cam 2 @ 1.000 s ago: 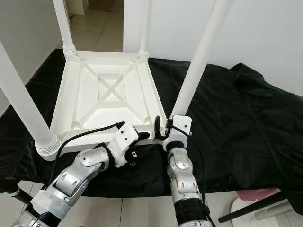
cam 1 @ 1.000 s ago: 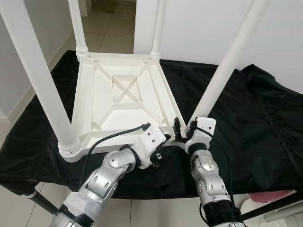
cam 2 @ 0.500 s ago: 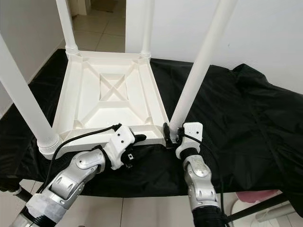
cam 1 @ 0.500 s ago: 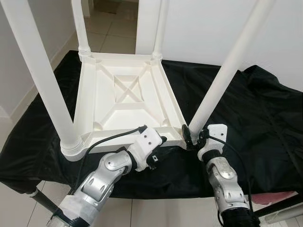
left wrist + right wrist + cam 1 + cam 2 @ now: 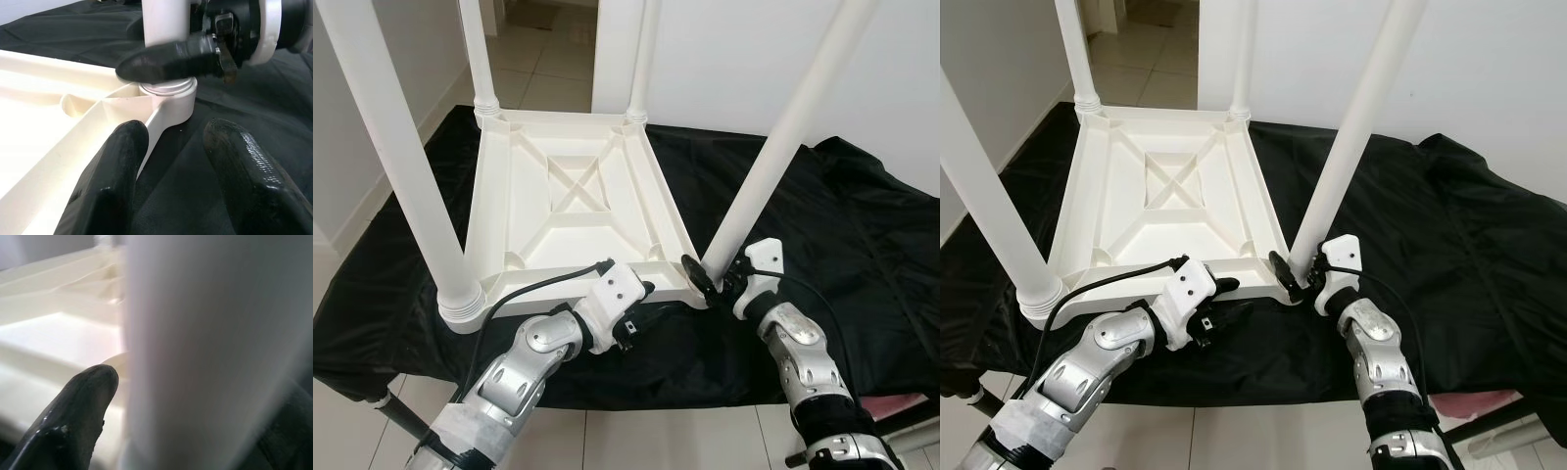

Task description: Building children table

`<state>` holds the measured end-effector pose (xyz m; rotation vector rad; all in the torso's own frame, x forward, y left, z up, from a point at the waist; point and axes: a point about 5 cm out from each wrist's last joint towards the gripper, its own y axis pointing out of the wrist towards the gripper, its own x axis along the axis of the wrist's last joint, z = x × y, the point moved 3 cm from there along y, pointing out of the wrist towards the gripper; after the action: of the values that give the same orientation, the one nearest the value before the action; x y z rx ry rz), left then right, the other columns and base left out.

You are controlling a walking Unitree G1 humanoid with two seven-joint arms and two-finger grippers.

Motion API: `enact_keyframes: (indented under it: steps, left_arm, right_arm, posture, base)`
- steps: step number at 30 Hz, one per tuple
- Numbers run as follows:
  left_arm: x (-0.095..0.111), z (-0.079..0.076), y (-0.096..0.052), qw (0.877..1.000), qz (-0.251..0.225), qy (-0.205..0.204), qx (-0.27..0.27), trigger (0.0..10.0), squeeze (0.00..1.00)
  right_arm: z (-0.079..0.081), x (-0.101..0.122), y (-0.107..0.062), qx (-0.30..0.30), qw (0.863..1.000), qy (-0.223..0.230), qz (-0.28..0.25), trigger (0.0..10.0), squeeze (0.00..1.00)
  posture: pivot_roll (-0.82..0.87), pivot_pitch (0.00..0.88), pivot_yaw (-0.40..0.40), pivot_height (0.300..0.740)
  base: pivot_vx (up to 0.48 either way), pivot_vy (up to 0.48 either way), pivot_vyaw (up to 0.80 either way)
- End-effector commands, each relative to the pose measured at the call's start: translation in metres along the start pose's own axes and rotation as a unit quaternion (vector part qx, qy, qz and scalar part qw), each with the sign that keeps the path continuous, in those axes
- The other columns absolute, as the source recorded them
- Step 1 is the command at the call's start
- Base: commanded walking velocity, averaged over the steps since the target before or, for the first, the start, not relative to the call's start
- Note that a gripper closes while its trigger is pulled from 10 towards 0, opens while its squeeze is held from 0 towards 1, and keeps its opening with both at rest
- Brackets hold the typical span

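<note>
Left eye view: right hand is open round the nearest leg; left hand spread beside it. Four legs counted.

The upturned white plastic table looked smooth with a soft sheen, as did its round white plastic leg. The black cloth beneath was creased and faintly shiny. The black gripper fingers appeared rubbery, slightly glossy.
</note>
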<state>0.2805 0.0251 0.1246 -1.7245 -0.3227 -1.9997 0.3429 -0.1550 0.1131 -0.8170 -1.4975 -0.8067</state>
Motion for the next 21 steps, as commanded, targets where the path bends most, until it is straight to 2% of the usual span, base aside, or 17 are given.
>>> enact_keyframes:
  steps: [1,3,4,5,15,16,21]
  left_arm:
    - [0.003,-0.007,0.003,0.999,-0.002,0.008,-0.036,10.0,0.0]
    - [0.004,-0.007,0.003,0.999,-0.002,0.009,-0.037,10.0,0.0]
    - [0.004,-0.006,0.004,0.999,-0.003,0.009,-0.037,10.0,0.0]
    - [0.005,-0.005,0.004,0.999,-0.003,0.01,-0.036,10.0,0.0]
    - [0.004,-0.003,0.004,0.999,-0.001,0.016,-0.037,10.0,0.0]
    - [0.004,-0.004,0.004,0.999,-0.001,0.017,-0.038,10.0,0.0]
    - [0.004,-0.005,0.005,0.999,-0.001,0.016,-0.04,10.0,0.0]
  right_arm:
    - [0.001,-0.003,0.002,0.022,1.0,-0.002,0.008,4.4,0.0]
    - [0.001,-0.004,0.004,0.031,0.999,-0.007,0.013,4.0,0.0]
    - [0.002,-0.005,0.005,0.039,0.999,-0.01,0.017,1.4,0.0]
    - [0.003,-0.007,0.005,0.043,0.999,-0.013,0.022,0.0,0.0]
    - [-0.001,-0.015,0.001,0.047,0.998,-0.011,0.034,0.0,0.0]
    - [-0.002,-0.015,0.0,0.042,0.998,-0.014,0.036,10.0,0.0]
    - [-0.005,-0.016,-0.001,0.027,0.999,-0.012,0.039,10.0,0.0]
  posture:
    - [0.02,0.0,-0.096,0.74]
    - [0.02,0.0,-0.096,0.74]
    - [0.02,0.0,-0.096,0.74]
    - [0.02,0.0,-0.094,0.74]
    - [0.02,0.0,-0.094,0.74]
    - [0.02,0.0,-0.094,0.74]
    - [0.02,0.0,-0.093,0.74]
  base:
    - [0.0,0.0,0.0]
    - [0.0,0.0,0.0]
    - [0.0,0.0,0.0]
    - [0.0,0.0,0.0]
    - [0.0,0.0,0.0]
    - [0.0,0.0,0.0]
    - [0.0,0.0,0.0]
